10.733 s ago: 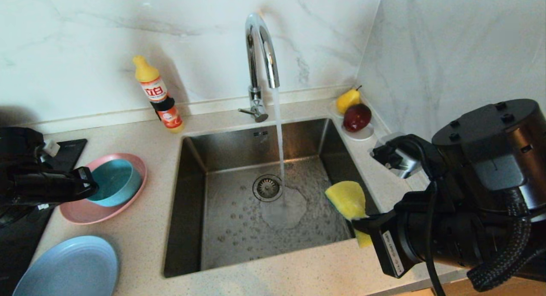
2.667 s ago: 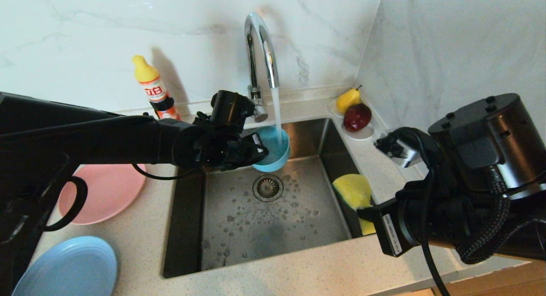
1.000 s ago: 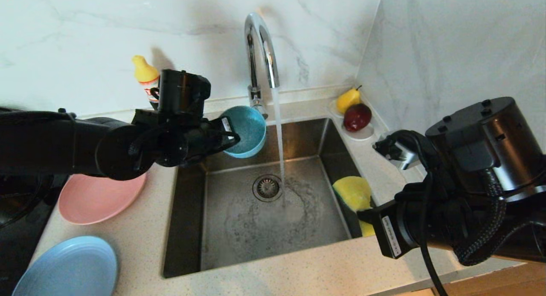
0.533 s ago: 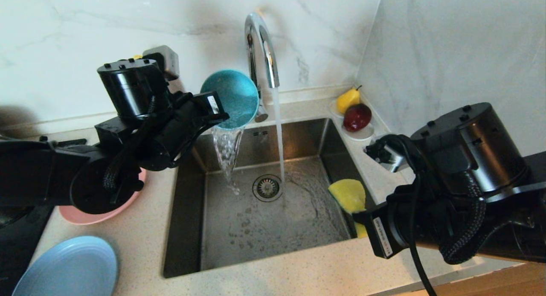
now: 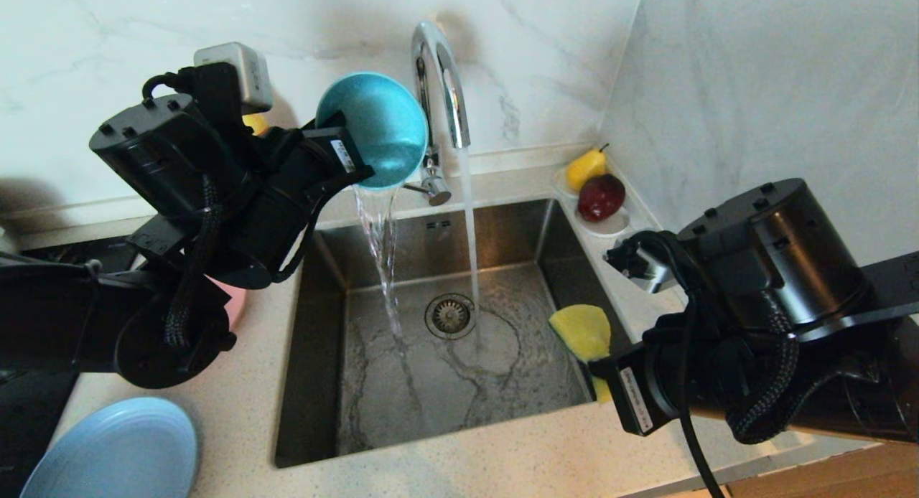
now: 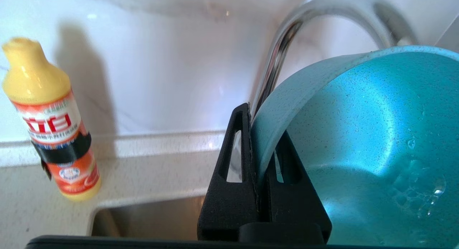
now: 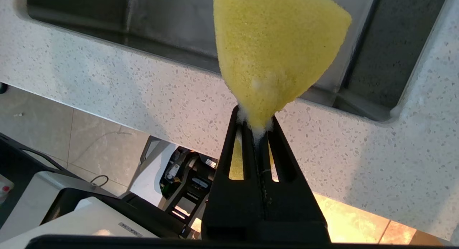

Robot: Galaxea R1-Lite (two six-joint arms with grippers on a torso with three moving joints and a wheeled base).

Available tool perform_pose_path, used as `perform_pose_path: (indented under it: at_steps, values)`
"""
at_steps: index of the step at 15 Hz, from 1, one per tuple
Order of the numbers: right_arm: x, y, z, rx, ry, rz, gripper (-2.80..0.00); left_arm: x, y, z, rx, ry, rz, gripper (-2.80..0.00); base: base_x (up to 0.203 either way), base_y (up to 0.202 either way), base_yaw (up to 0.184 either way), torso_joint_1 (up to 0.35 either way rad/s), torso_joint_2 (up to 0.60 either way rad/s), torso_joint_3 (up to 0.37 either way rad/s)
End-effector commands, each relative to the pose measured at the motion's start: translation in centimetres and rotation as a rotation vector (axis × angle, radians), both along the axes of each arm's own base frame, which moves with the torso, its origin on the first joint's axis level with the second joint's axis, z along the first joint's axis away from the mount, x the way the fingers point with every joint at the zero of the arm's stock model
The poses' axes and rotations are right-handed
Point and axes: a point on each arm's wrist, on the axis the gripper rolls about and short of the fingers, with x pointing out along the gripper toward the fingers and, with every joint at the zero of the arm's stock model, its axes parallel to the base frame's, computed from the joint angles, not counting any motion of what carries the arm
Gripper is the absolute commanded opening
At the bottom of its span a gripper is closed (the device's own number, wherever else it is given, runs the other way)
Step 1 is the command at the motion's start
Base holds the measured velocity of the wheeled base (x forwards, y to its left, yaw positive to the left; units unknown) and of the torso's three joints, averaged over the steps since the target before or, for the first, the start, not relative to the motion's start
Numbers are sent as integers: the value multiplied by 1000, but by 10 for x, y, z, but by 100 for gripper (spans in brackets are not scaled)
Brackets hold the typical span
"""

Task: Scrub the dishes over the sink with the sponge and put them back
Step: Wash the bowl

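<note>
My left gripper (image 5: 353, 169) (image 6: 259, 134) is shut on the rim of the teal bowl (image 5: 377, 128) (image 6: 365, 141). The bowl is raised beside the tap (image 5: 439, 89) and tipped on its side, so water pours from it into the sink (image 5: 445, 383). At the sink's right front corner my right gripper (image 5: 602, 372) (image 7: 255, 125) is shut on the tail of the yellow sponge (image 5: 583, 331) (image 7: 276, 51). The light-blue plate (image 5: 108, 451) lies on the counter at front left. Only a sliver of the pink plate (image 5: 239, 304) shows behind my left arm.
Water runs from the tap onto the sink floor near the drain (image 5: 450, 315). A detergent bottle (image 6: 50, 127) stands by the back wall left of the sink. A yellow pear (image 5: 585, 168) and a red apple (image 5: 602, 196) sit on a white saucer (image 5: 609, 229) at the back right.
My left arm has lifted the teal bowl from beside the stream and rolled it on its side; water now pours out of it. The right gripper with the sponge has barely shifted.
</note>
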Motion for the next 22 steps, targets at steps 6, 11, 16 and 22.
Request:
perform_pose_path:
  at_steps: [6,11,16,22]
  values:
    - [1,1,1,2,-2,-2,-280,-7,7,7,2,-135,12,-280,0,0,0,0,0,0]
    - [0,0,1,1,-1,-2,-280,-12,8,1,21,-166,3,-280,0,0,0,0,0,0]
    - [-1,-1,5,13,-11,-2,-280,-14,9,2,27,-146,-7,-280,0,0,0,0,0,0]
    - [-14,-6,34,97,-70,40,-280,-50,25,7,131,276,-149,-280,0,0,0,0,0,0]
